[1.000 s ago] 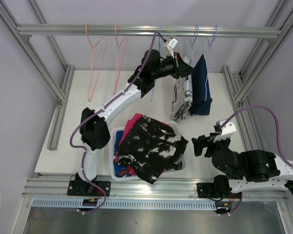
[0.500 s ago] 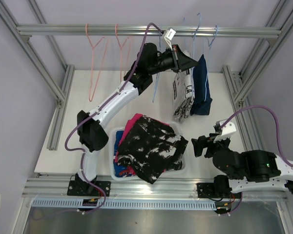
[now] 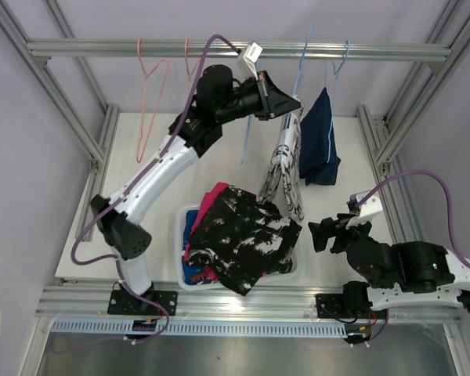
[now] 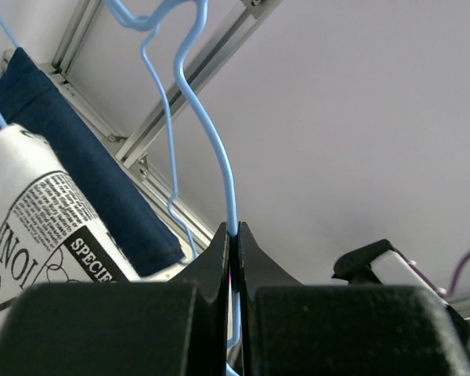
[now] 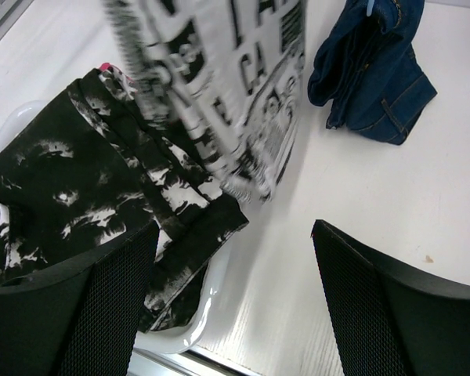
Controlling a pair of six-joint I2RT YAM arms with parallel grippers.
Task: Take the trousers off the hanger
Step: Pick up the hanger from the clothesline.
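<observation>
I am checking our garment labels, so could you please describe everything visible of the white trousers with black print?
The white trousers are small, soft cloth covered in black newspaper-style lettering and pictures. They hang from a thin light blue hanger, whose wire the left gripper pinches shut. They dangle tilted, lower end near the black patterned trousers heaped in the white basket; whether they touch is unclear. The dark blue denim trousers hang just beside them.
</observation>
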